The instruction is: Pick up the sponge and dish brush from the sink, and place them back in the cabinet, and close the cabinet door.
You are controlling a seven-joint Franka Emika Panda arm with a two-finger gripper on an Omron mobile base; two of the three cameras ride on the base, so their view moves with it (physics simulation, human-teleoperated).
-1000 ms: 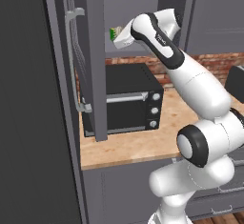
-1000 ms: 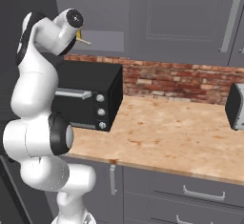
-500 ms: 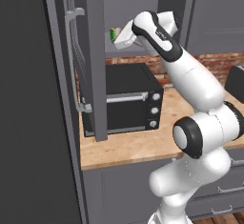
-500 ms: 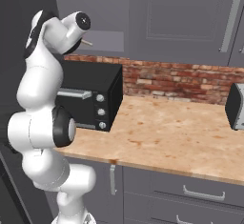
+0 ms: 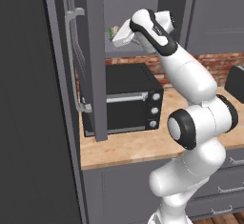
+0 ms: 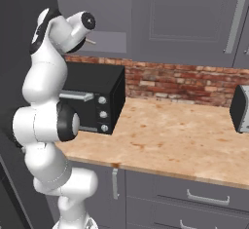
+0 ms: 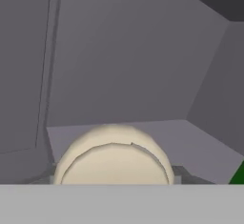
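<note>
Above the black toaster oven [image 5: 126, 104], the white arm reaches into the open grey wall cabinet [image 5: 138, 13], its hand level with the inner shelf [image 7: 190, 142]. In the left base view the gripper [image 5: 114, 33] points toward the cabinet's left side, just above the toaster oven's top, with a small green-and-cream object at its tip; it is too small there to tell what it is. The cabinet door [image 5: 93, 61] stands open, edge-on, in front of the toaster oven's left side, reaching down past the oven's front.

In the hand view the dish brush [image 7: 113, 155] shows as a round cream-white head held in the gripper, with a small grey part at its right side. A sliver of bright green, the sponge [image 7: 238, 173], sits at the right edge of that view, near the brush but apart from it. Whether the jaws are spread or closed cannot be told, as the finger tips are not visible. The toaster oven rests on the wood-grain countertop [image 6: 185, 135] before a red brick backsplash [image 6: 194, 84].
</note>
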